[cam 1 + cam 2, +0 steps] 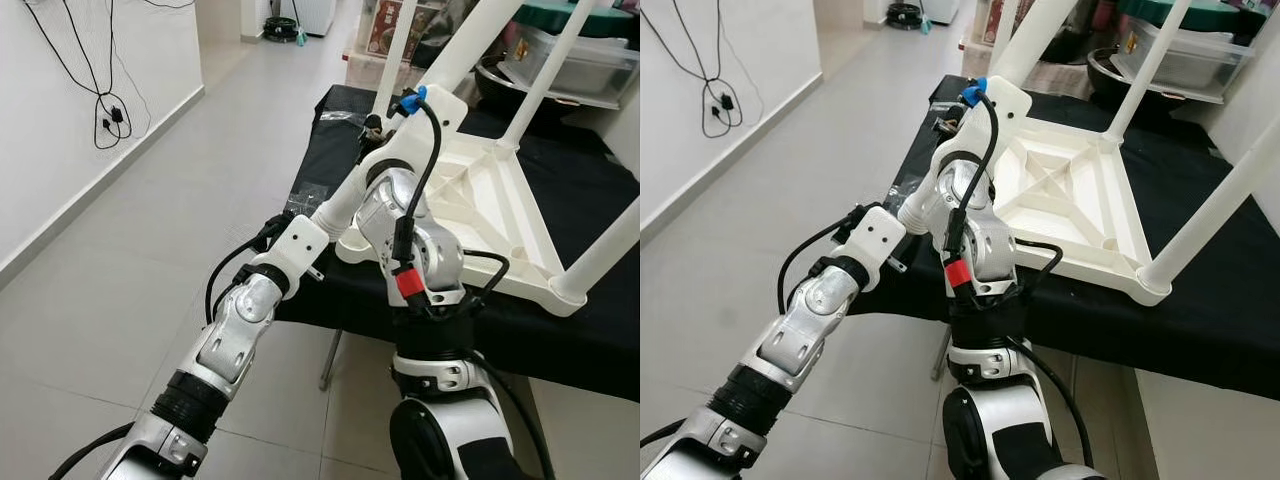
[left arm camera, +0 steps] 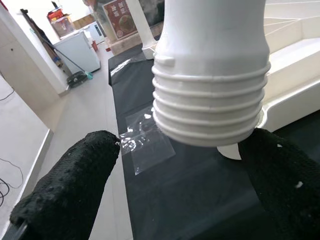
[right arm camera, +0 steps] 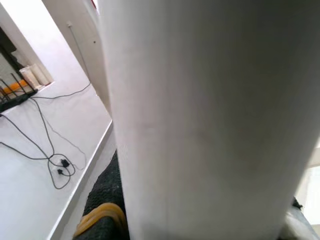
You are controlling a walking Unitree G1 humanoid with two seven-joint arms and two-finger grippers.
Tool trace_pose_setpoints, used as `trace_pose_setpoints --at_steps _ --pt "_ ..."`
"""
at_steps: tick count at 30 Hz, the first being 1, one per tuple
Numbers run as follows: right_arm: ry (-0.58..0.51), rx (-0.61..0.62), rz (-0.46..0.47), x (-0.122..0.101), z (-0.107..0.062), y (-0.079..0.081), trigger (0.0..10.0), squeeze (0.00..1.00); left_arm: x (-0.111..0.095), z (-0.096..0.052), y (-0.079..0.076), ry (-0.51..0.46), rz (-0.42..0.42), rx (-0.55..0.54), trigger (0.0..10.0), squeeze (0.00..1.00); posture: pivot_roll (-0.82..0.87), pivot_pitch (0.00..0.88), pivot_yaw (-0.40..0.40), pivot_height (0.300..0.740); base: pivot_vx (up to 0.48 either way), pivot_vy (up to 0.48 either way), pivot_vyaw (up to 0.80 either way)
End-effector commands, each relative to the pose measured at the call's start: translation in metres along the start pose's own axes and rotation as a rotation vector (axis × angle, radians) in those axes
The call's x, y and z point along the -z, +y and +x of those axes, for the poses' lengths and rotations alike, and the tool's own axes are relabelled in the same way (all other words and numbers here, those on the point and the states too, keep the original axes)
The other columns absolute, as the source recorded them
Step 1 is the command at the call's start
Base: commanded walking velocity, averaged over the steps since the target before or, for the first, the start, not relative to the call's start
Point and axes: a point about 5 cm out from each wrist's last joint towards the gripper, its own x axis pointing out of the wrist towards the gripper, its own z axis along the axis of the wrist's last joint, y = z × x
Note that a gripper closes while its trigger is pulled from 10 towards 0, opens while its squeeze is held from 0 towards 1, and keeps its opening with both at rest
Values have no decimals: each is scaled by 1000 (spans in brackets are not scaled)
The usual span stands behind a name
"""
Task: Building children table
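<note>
Holding the white threaded table leg [image 2: 210, 70] in my right gripper, its threads pointing between my left gripper's [image 2: 185, 175] spread fingers, I see those threads from that wrist, while my right wrist shows a leg shaft [image 3: 200, 120].

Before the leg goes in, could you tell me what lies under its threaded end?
Black cloth and a clear plastic bag lie below the threaded leg; the corner socket is hidden.
</note>
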Motion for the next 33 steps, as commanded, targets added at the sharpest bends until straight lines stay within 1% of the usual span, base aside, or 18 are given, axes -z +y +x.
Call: trace_pose_setpoints --at_steps 1,5,6,7,10,16,21,24,33 --pt "128 -31 73 32 -14 11 10000 0 -5 3 -1 -28 -1 14 10000 0 79 54 -116 740 0 0 0" --pt "140 -69 85 32 -16 16 10000 0 -7 7 -3 -36 1 34 10000 0 74 65 -114 740 0 0 0" --pt "140 -69 85 32 -16 16 10000 0 -7 7 -3 -36 1 34 10000 0 74 65 -114 740 0 0 0" --pt "149 -79 86 33 -17 17 10000 0 -10 10 -5 -52 -5 42 10000 0 71 75 -113 740 0 0 0" --pt "152 -81 86 33 -17 17 10000 0 -12 11 -5 -59 -8 44 10000 0 71 69 -113 740 0 0 0" --pt "158 -101 75 34 -19 17 10000 0 -15 18 -3 -67 -7 16 10000 0 65 68 -110 740 0 0 0" --pt "157 -110 72 34 -20 17 10000 0 -15 19 -1 -68 -14 3 10000 0 65 68 -110 740 0 0 0" --pt "159 -126 75 33 -22 20 10000 0 -16 21 2 -73 -12 7 10000 0 67 71 -109 740 0 0 0" --pt "165 -171 81 32 -26 26 10000 0 -14 23 3 -63 -18 11 10000 0 60 78 -108 740 0 0 0"
